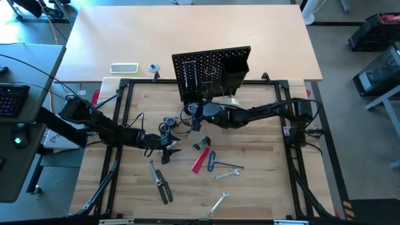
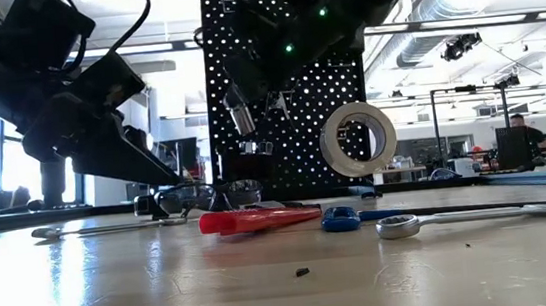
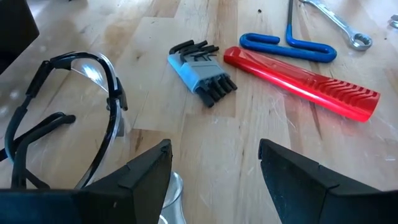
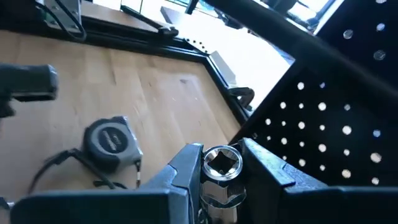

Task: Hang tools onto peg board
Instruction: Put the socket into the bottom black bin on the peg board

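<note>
The black peg board stands upright at the table's far edge, and a pale tape roll hangs on it. My right gripper hovers just in front of the board's lower left part, shut on a silver socket. My left gripper stands open low over the table, left of the tools. Before it lie the hex keys, the red-handled cutter, the blue-handled tool and a silver wrench. Black-handled pliers lie nearer the front. My right gripper pinches the silver socket between its two fingers, which sit on its opposite sides. The end with the star-shaped hole sits between the fingertips. The fingers come from the table's right, slanting a little downward. The socket is lifted clear of the table, close before the board.
Safety glasses lie beside my left gripper, and a small silver piece shows next to one of its fingers. A black tape measure lies left of the board. Another wrench lies near the front edge. A black frame borders the table.
</note>
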Controlling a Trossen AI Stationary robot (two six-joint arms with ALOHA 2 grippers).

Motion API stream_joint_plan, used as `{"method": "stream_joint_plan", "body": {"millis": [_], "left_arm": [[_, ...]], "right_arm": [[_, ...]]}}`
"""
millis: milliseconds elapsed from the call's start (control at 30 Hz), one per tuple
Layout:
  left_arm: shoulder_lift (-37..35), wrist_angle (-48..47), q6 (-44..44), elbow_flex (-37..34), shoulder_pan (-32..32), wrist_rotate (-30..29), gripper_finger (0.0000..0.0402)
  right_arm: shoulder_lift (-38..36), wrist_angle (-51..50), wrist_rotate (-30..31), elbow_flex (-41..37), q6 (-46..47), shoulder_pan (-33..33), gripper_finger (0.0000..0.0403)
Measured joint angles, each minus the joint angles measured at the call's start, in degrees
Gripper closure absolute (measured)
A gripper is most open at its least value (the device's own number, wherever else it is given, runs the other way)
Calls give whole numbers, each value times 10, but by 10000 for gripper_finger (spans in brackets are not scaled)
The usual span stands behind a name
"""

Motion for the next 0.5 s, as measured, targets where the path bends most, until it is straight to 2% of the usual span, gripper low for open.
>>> {"method": "stream_joint_plan", "body": {"millis": [367, 500], "left_arm": [[0, 2, 11, 0, 0, 1, 170], [0, 26, 11, 0, 0, 33, 170]], "right_arm": [[24, 24, 13, 0, -43, -19, 322], [26, 22, 12, 0, -40, -30, 322]]}}
